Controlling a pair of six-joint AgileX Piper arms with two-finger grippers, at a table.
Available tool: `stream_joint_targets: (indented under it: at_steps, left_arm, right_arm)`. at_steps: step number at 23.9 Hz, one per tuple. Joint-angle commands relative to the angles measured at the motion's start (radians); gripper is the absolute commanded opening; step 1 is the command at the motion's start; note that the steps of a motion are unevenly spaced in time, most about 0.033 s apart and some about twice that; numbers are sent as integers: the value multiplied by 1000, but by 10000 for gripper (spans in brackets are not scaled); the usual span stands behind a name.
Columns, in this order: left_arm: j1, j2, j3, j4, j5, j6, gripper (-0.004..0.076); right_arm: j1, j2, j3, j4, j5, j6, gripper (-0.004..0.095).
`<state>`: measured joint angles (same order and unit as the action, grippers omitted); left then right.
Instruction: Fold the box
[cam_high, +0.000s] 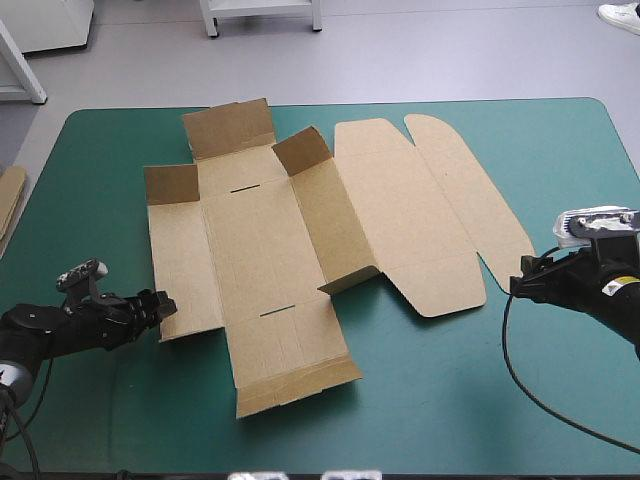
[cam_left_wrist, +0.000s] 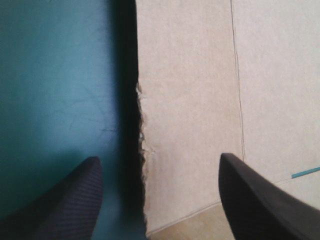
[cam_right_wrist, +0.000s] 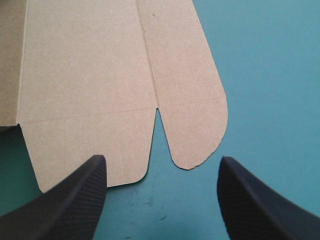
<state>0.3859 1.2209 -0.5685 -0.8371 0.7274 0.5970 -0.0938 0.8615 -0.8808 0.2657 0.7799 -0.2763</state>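
From above, the box (cam_high: 260, 250) lies as a cut brown sheet spread over the middle of the teal-green cover (cam_high: 450, 400). It is mostly flat, with three short flaps standing up at its far left part and one long panel near the centre lifted a little. The left gripper (cam_high: 160, 305) sits low at the sheet's near-left corner, and the right gripper (cam_high: 520, 280) is just off the rounded flap at the sheet's right end. A strip of brown board (cam_high: 10, 195) shows at the table's left edge. In the left wrist view, the left gripper (cam_left_wrist: 159, 159) stands wide open. The box (cam_left_wrist: 200, 100) shows a ragged cut edge running between the fingers, one finger over the cover (cam_left_wrist: 50, 75) and the other over the board; contact cannot be told. In the right wrist view, the right gripper (cam_right_wrist: 161, 159) is likewise spread wide and holds nothing. The box (cam_right_wrist: 85, 75) lies just ahead, the notch between its two rounded flaps in line with the gap, on bare cover (cam_right_wrist: 270, 75).
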Motion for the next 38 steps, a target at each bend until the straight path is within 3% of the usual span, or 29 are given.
stream_joint_targets:
  at_steps: [1,7,15,17,19,23,29,38]
  left_arm:
    - [1,31,-22,-131,-3,74,477]
    - [1,149,-22,-313,19,232,477]
    - [1,264,-24,-681,170,504,461]
    - [1,264,-27,-728,158,511,375]
    - [1,264,-27,-735,141,517,208]
    - [1,264,-27,-733,145,559,-8]
    - [1,264,-27,-690,136,622,-8]
    - [-9,297,-135,-470,262,632,-8]
  right_arm:
    - [2,-1,-37,17,-54,-8,600]
    - [2,-1,-37,17,-55,-8,600]
    - [2,-1,-37,17,-48,-8,579]
    - [2,-1,-37,17,-48,-8,579]
    - [2,-1,-37,17,-46,-8,579]
    - [2,-1,-37,17,-46,-8,579]
    - [2,-1,-37,17,-52,-8,577]
    - [2,-1,-37,15,-56,-15,577]
